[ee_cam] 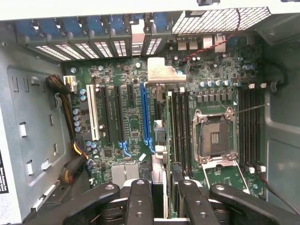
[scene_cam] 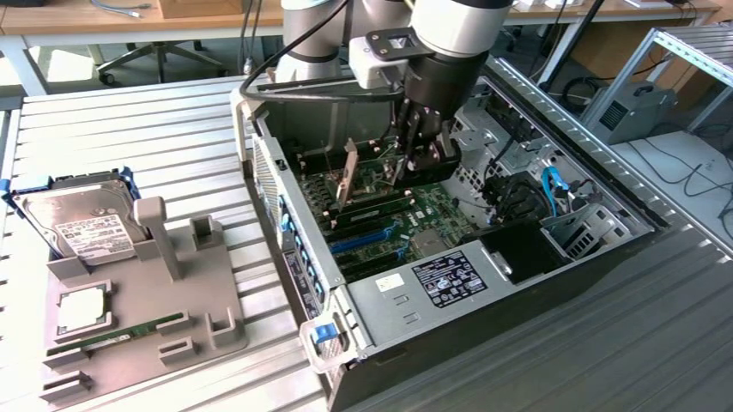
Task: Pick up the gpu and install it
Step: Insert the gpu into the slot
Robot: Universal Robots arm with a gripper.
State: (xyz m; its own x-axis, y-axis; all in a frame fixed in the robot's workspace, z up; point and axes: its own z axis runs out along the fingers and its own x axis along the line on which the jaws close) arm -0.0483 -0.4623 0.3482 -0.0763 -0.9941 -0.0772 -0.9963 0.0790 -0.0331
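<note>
Black fingers [ee_cam: 140, 201] of the gripper [ee_cam: 159, 199] are seen clamped on the gpu [ee_cam: 161, 145], which is held edge-on, upright, inside the computer case [scene_cam: 378, 296], directly over the motherboard [ee_cam: 136, 122], between the blue slot [ee_cam: 146, 117] and the CPU socket [ee_cam: 214, 138].

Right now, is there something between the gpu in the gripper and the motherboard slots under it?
Nothing visible. The gripper holds the gpu edge-on inside the open case, beside the long blue slot. The slots near it are bare. The spot directly under the card is hidden.
</note>
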